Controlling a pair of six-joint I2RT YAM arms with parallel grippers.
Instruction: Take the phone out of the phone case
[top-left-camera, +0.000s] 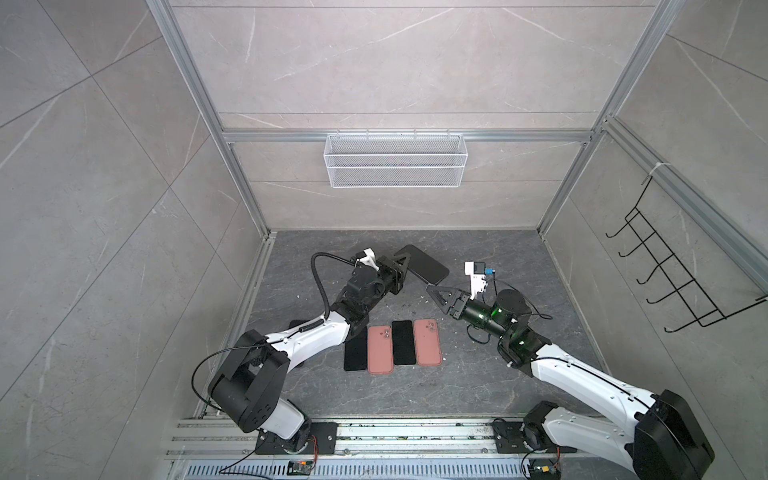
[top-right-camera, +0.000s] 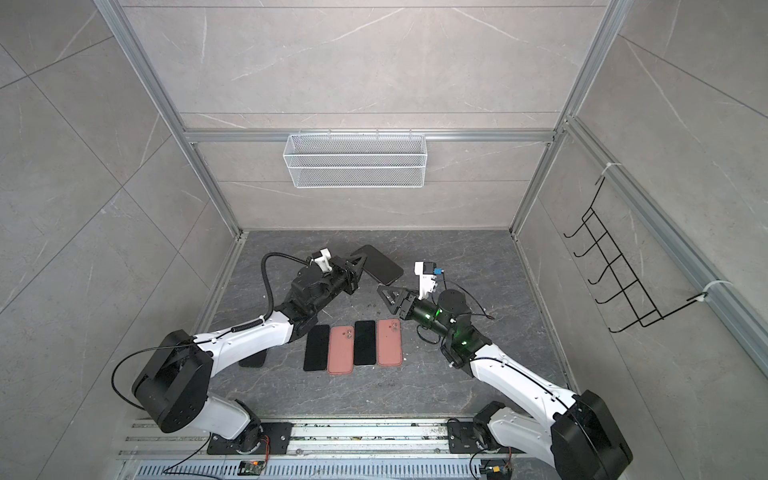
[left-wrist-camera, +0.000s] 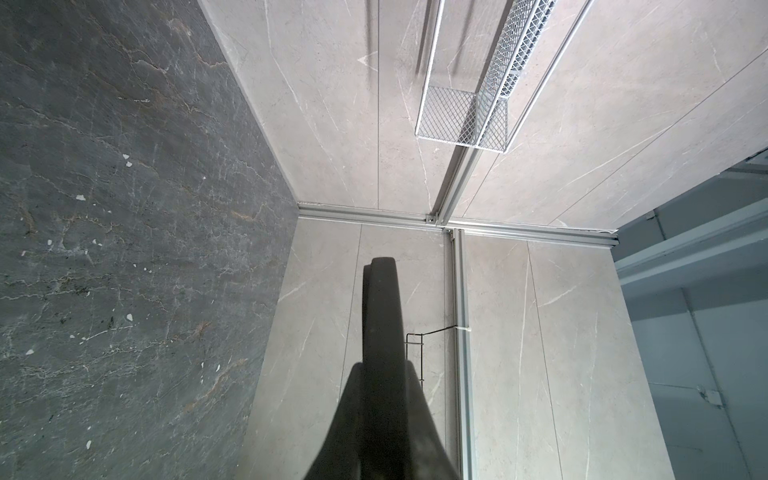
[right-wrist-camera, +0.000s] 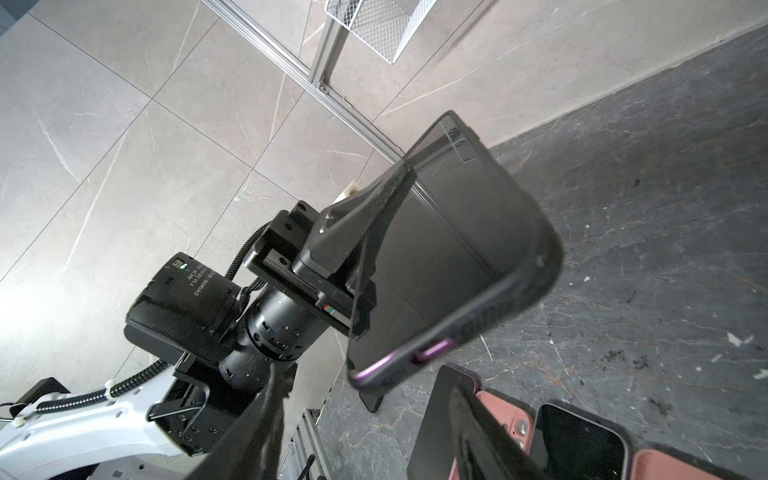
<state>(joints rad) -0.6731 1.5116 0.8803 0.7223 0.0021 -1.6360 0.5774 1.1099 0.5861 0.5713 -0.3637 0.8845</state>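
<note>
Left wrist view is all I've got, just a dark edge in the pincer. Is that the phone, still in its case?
Observer: Yes. The right wrist view shows the left pincer gripping a phone with its dark case on.
Operator: Where's the other arm?
Observer: The right pincer is open, close by the phone's near end.
Operator: Anything on the table?
Observer: Four flat items, black and pink alternating, lie in a row nearer the bases.
</note>
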